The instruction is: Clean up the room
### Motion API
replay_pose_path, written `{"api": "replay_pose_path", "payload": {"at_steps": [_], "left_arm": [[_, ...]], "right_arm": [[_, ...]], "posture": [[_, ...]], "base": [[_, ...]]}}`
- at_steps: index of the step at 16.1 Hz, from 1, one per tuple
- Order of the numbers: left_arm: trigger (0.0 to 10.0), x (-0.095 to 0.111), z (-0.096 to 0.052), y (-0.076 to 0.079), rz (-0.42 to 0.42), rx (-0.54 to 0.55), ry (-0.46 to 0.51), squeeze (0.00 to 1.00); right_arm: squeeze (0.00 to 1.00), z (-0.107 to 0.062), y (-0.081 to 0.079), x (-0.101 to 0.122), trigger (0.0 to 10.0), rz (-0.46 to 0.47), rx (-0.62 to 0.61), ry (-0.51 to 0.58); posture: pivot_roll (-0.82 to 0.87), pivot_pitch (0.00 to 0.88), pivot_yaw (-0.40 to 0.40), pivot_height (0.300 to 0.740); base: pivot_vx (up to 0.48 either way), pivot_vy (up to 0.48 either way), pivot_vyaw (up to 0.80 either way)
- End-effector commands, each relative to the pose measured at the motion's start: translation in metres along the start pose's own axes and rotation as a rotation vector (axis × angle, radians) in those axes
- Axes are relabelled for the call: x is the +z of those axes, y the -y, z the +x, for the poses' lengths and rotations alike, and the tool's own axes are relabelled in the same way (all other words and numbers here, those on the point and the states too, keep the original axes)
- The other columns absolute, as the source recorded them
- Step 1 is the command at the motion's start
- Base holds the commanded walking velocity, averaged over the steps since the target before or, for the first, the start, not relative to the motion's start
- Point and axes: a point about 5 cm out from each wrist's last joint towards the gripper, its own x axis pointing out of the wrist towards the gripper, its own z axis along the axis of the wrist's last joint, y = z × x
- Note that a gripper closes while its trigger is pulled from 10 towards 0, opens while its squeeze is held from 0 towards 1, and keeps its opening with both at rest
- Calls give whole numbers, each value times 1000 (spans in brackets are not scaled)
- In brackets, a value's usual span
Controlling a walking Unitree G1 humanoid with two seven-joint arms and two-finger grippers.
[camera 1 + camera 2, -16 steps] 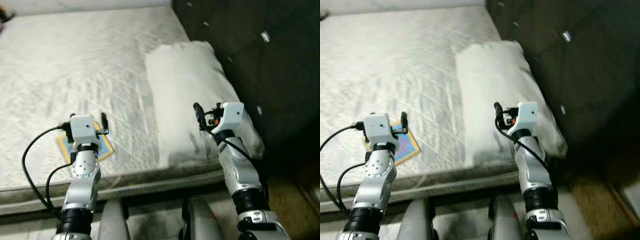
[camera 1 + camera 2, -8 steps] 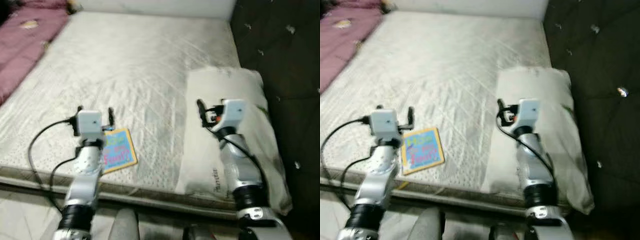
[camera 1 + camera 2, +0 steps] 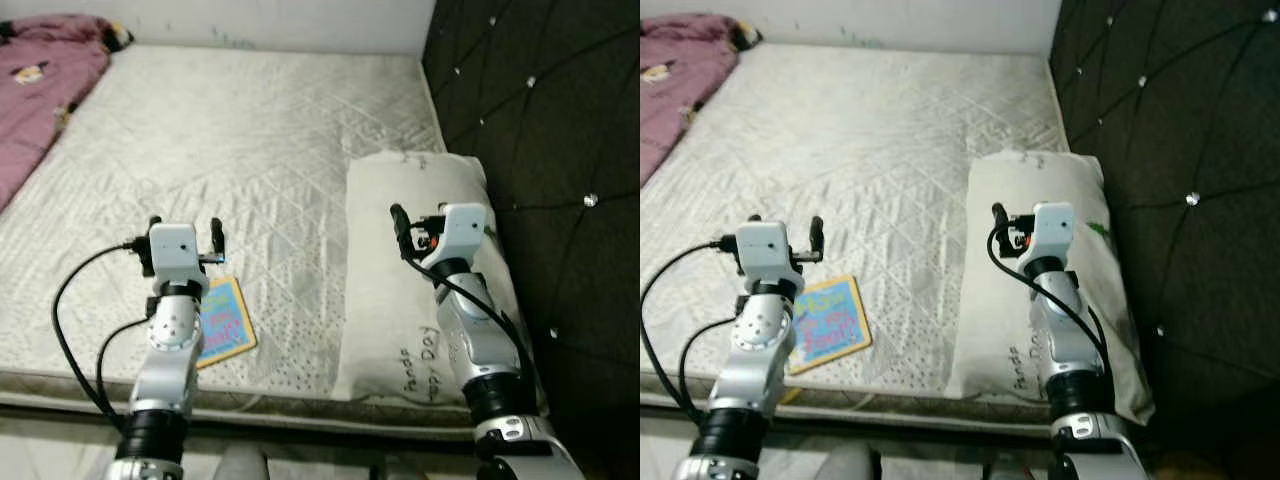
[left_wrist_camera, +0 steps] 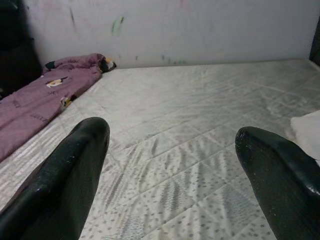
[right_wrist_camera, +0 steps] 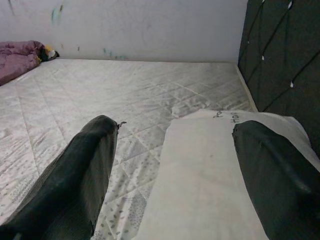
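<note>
A colourful children's book (image 3: 226, 320) lies flat on the bare white mattress (image 3: 250, 150) near its front edge. My left gripper (image 3: 186, 230) hovers open well above and behind the book, with nothing between its fingers (image 4: 65, 175). A white pillow (image 3: 410, 300) lies along the mattress's right side by the headboard. My right gripper (image 3: 415, 222) is held open over the pillow, empty. A purple blanket (image 3: 45, 80) is heaped at the far left of the bed, also seen as purple cloth (image 4: 40, 95) in the left wrist view.
A dark tufted headboard (image 3: 540, 120) runs along the right. A white wall (image 4: 175, 25) stands behind the bed. The mattress's front edge (image 3: 260, 405) is right below my arms.
The camera has swung and settled: the bed sits lower and squarer in view, with the purple blanket now at the far left. Both grippers stay open, now held higher.
</note>
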Motion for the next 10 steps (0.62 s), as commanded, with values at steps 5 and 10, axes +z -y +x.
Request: {"api": "replay_pose_path", "payload": {"at_steps": [5,10], "left_arm": [[10000,-1,-1,3,-18,-22,-5,0],[10000,-4,-3,0,-52,-13,-24,0]], "right_arm": [[0,-2,5,0,10000,-17,-9,1],[0,-1,1,-4,10000,-1,-19,-17]], "posture": [[-32,0,7,740],[-23,0,3,740]], "base": [[0,0,0],[0,49,0]]}}
